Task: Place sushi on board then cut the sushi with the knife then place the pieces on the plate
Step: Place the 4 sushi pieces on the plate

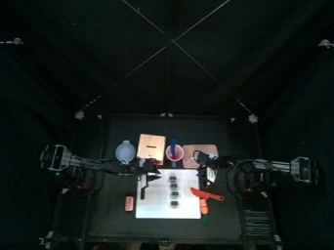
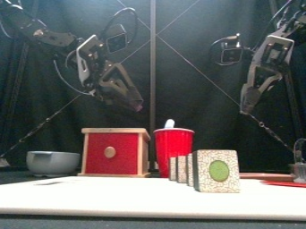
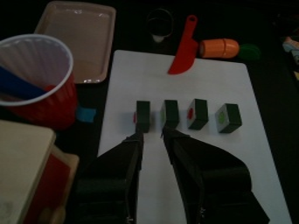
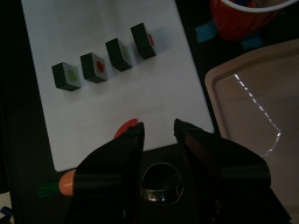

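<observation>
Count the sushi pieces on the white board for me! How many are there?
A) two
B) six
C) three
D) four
D: four dark green sushi pieces stand in a row on the white cutting board, each with a gap to the next.

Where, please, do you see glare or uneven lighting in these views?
Right wrist view: a white glare streak on the tray; top view: the board glows bright amid dark surroundings; front view: the cup is well lit against black.
</observation>
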{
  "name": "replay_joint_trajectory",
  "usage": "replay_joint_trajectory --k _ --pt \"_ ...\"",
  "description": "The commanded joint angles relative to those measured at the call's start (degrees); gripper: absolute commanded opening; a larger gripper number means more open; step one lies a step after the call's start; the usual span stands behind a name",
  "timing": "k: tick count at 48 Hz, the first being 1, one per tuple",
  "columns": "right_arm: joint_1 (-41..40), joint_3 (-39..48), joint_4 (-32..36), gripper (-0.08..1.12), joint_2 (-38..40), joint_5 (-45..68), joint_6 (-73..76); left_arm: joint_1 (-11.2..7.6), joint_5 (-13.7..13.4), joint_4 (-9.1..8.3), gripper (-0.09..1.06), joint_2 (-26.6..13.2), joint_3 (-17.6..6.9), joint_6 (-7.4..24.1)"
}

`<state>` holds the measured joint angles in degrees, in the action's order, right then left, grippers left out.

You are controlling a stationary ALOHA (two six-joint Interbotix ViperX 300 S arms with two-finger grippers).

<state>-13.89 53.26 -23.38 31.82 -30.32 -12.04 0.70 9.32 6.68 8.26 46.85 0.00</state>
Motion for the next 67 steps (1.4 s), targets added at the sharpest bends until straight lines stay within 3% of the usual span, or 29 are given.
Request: replay_joint_trajectory --k 1,16,33,54,67 --pt "1.1 -2.0 -0.1 0.73 -2.8 2.6 0.0 0.53 1.0 0.44 0.67 2.0 0.5 0.0" --pt "5.3 -7.1 0.6 0.73 -11.4 6.6 0.0 0.97 4.8 0.88 0.67 2.8 3.5 0.0" --pt "7.7 -12.3 2.3 0.74 -20.0 9.6 -0.3 1.93 4.8 0.79 0.67 2.8 4.7 0.1" --pt "8.6 -19.4 8.0 0.89 -30.2 9.3 -0.4 2.37 4.8 0.79 0.67 2.8 5.9 0.2" --pt "8.5 -22.0 10.0 0.9 -33.9 9.1 -0.5 2.64 4.8 0.7 0.67 2.8 6.2 0.4"
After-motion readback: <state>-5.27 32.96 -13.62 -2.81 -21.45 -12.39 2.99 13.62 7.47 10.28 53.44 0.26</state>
